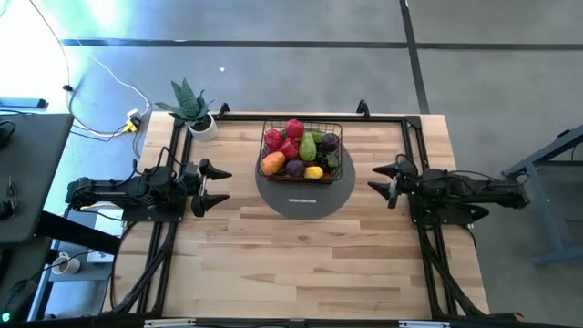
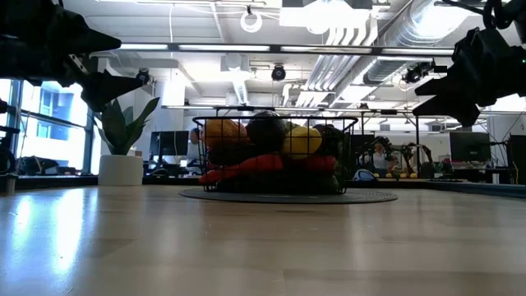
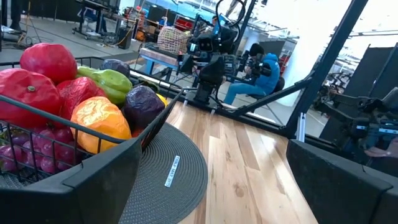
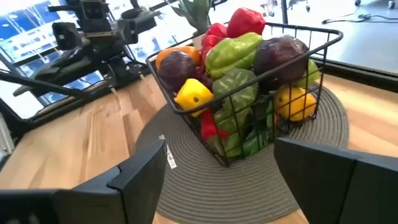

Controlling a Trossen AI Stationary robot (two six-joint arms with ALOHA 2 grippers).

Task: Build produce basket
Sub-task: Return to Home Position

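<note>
the basket (image 1: 304, 122) was seen standing on a grey round mat (image 1: 305, 199) toward the far side of the worktop (image 1: 301, 264), between the two arms, with a potted plant (image 1: 193, 107) set at the worktop's far left corner. the left gripper (image 1: 218, 187) was held just off the mat's left edge and the right gripper (image 1: 374, 179) near its right edge. each was pointed inward, and neither was clearly nearer. the left was spread wide, the right only part open, and nothing was held in either. the produce (image 1: 297, 146) was heaped above the rim, with red pieces and an orange one toward the left, green and dark purple ones toward the right, and a yellow one at the near edge. no loose piece was seen on the worktop, so the filling was judged done. since the basket lay ahead of the right gripper and off to one side of the left one's line, a withdrawal was judged to call for a pull straight back, clear of the wire sides.
</note>
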